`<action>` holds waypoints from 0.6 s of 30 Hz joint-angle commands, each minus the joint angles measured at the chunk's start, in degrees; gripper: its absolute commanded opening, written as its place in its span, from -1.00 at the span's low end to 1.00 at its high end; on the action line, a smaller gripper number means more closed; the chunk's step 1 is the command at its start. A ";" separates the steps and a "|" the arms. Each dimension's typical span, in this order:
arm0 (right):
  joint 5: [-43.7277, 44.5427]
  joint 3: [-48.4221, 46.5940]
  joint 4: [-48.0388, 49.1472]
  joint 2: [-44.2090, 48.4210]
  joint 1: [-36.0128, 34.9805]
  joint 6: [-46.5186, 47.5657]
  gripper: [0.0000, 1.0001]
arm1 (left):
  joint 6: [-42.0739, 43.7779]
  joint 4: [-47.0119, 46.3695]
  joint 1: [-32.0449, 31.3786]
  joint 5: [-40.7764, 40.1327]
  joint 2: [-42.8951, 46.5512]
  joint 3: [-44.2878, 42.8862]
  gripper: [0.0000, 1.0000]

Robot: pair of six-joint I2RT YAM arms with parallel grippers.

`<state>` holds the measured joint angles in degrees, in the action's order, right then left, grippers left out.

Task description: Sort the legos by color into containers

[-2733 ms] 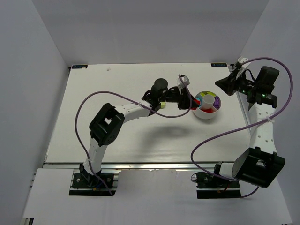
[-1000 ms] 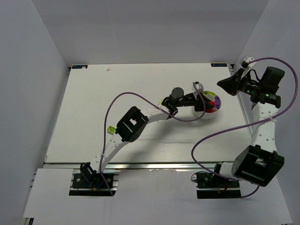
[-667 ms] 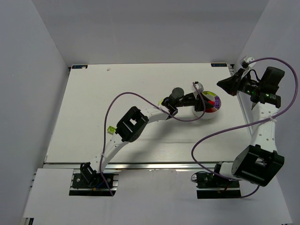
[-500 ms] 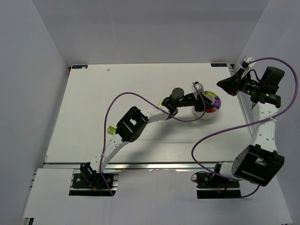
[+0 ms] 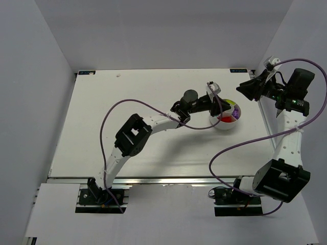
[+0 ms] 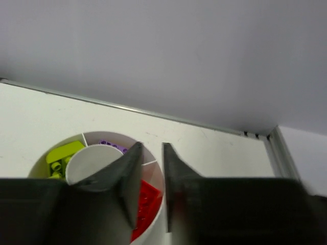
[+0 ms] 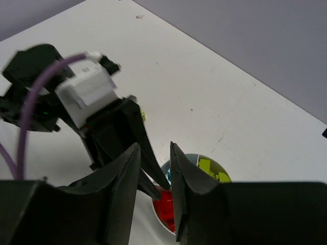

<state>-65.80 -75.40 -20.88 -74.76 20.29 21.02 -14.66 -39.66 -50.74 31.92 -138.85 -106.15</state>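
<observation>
Left wrist view: left fingers [image 6: 130, 178], nearly closed and empty, hang over the bowl [image 6: 110, 134] holding red legos [image 6: 148, 200], lime legos [image 6: 64, 153] and purple legos [image 6: 113, 146]. Only the right wrist view shows cyan legos [image 7: 190, 157], partly hidden by the narrowly parted, empty right fingers [image 7: 122, 173].

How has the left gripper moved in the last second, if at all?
Yes: against the bowl, the left gripper has shifted from over its middle toward its far left rim.

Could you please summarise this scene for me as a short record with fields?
Bowl: white divided bowl, right of table centre
Contents seen: red legos, lime lego, purple lego, sorted apart by colour
Left gripper: above bowl, jaws nearly together, nothing between
Right gripper: near table's right edge, slightly open, empty
</observation>
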 commanded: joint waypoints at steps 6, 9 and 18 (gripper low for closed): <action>-1.35 -3.97 7.34 -0.65 0.01 -6.07 -0.06 | -0.10 9.23 3.01 -15.90 26.77 21.11 -0.71; 0.14 -4.23 7.27 -1.52 -1.65 -6.69 0.01 | -5.11 18.51 5.90 -23.29 34.40 28.24 -0.73; 25.62 -9.07 -12.78 -8.29 -22.46 16.51 0.47 | -23.57 47.99 18.91 -30.58 53.04 44.78 0.08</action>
<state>-50.87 -82.28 -27.16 -81.54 3.57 28.60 -31.77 -4.89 -33.74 6.07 -93.10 -66.63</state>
